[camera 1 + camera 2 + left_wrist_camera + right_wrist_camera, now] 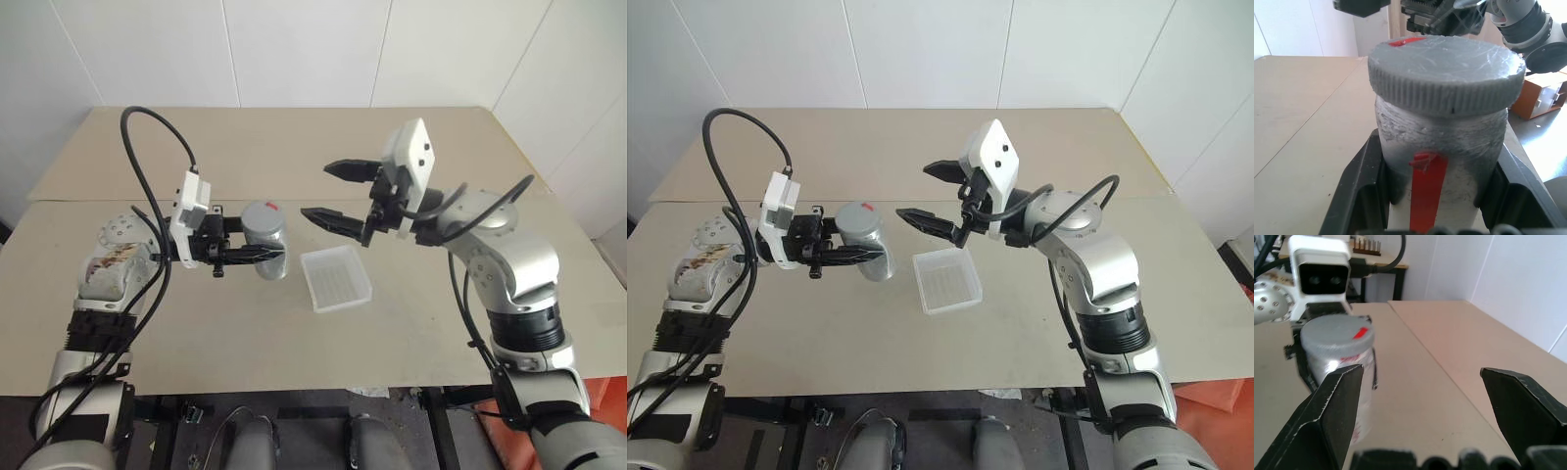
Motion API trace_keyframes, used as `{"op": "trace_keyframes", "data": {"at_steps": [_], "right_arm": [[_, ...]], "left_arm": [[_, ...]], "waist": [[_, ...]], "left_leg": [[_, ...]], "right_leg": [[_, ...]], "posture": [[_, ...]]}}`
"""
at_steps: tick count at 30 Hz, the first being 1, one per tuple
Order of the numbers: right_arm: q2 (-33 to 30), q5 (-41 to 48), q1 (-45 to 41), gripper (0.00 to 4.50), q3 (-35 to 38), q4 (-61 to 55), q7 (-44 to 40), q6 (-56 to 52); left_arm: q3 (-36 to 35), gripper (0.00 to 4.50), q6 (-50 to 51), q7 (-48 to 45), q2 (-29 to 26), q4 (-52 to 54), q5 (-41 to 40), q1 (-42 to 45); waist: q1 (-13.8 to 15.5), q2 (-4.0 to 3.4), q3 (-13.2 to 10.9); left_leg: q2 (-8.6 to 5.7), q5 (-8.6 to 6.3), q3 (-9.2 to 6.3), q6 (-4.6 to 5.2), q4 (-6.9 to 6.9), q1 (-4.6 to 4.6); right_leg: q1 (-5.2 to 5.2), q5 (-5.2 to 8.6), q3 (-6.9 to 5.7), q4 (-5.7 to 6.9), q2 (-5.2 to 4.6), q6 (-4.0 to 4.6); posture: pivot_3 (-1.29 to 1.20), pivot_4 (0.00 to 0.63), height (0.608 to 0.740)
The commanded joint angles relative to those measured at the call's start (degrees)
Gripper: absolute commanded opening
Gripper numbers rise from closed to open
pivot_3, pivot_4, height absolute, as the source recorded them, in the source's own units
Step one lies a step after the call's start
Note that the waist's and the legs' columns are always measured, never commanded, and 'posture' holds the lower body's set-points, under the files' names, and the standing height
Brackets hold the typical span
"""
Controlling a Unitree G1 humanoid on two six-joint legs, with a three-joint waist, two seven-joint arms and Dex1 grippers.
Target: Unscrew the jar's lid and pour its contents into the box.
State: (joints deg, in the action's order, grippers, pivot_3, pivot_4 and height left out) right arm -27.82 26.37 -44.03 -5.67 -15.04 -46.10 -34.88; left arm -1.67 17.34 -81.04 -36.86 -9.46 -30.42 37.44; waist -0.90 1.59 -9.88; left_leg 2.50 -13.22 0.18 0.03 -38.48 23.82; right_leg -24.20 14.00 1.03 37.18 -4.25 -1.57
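Left tool pinches the jar by its body, held above the desk beside the box, leaving the lid exposed. I keep my right tool spread, facing it, ready to unscrew.

Looks like a robot lab setup: plain white panel walls, bare beige surface, nothing homey.

jar base hidden between fingers (contents unseen)
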Motion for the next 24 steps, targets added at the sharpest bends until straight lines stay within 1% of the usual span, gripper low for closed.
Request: {"op": "trace_keyframes", "data": {"at_steps": [1, 5, 8, 12, 15, 19, 24], "right_arm": [[-1.1, 3.3, 0.0, 4.46, 2.3, -4.4, -1.9, -0.2], [-0.6, 7.0, -0.3, 4.46, 2.4, -7.4, -2.2, -2.1], [1.0, 7.1, -1.6, 4.46, 0.4, -8.2, -0.5, -3.1], [5.7, 3.4, -5.6, 4.46, -5.1, -5.9, 3.9, -4.6], [7.7, -0.3, -7.8, 4.46, -8.0, -3.2, 5.9, -4.5], [10.1, -2.8, -9.7, 4.46, -9.6, -0.4, 7.1, -4.2], [11.2, -5.2, -9.8, 4.46, -10.0, 1.7, 7.4, -3.1]], "left_arm": [[-0.8, 1.92, -0.8, 0.0, -0.2, 1.3, -0.3, 0.9], [-0.3, 1.92, -1.1, 0.6, 0.8, 1.0, 0.0, 1.2], [0.1, 1.92, -1.5, 0.8, 1.6, 0.5, 0.3, 1.8], [0.5, 1.92, -1.9, 0.9, 2.9, -0.4, 0.8, 2.9], [0.5, 1.92, -1.9, 0.6, 3.0, -0.4, 0.9, 3.1], [0.4, 1.92, -1.8, 0.4, 3.0, -0.5, 0.9, 3.3], [0.1, 1.92, -1.5, 0.5, 2.4, 0.3, 0.7, 2.9]], "waist": [[0.0, 0.00, 0.0], [0.0, 0.00, 0.0], [0.0, 0.00, 0.0], [-0.2, 0.00, 0.0], [-0.1, 0.00, 0.0], [0.1, 0.00, 0.0], [0.1, 0.00, 0.0]], "left_leg": [[0.00, 0.00, 0.00, 0.00, 0.00, 0.00], [0.01, 0.00, -0.01, 0.00, 0.00, 0.00], [0.01, 0.00, -0.01, 0.00, -0.01, 0.00], [0.01, 0.00, -0.01, 0.00, -0.02, -0.02], [0.01, 0.00, -0.01, 0.00, -0.02, -0.01], [-0.02, 0.00, -0.01, 0.00, -0.03, -0.01], [-0.01, 0.00, -0.01, 0.00, -0.03, 0.00]], "right_leg": [[0.00, 0.00, 0.00, 0.00, 0.00, 0.00], [0.01, 0.00, -0.01, 0.01, 0.01, 0.00], [0.02, 0.00, -0.01, 0.01, 0.00, 0.00], [-0.02, 0.00, 0.00, 0.05, 0.02, 0.00], [-0.01, 0.00, 0.00, 0.04, 0.03, 0.00], [0.01, 0.00, -0.01, 0.02, -0.02, 0.00], [0.01, 0.00, -0.02, 0.02, -0.01, 0.00]], "posture": [[0.00, 0.150, 0.740], [0.00, 0.150, 0.740], [0.00, 0.150, 0.740], [0.00, 0.150, 0.740], [0.00, 0.150, 0.740], [0.00, 0.150, 0.740], [0.00, 0.150, 0.740]]}}
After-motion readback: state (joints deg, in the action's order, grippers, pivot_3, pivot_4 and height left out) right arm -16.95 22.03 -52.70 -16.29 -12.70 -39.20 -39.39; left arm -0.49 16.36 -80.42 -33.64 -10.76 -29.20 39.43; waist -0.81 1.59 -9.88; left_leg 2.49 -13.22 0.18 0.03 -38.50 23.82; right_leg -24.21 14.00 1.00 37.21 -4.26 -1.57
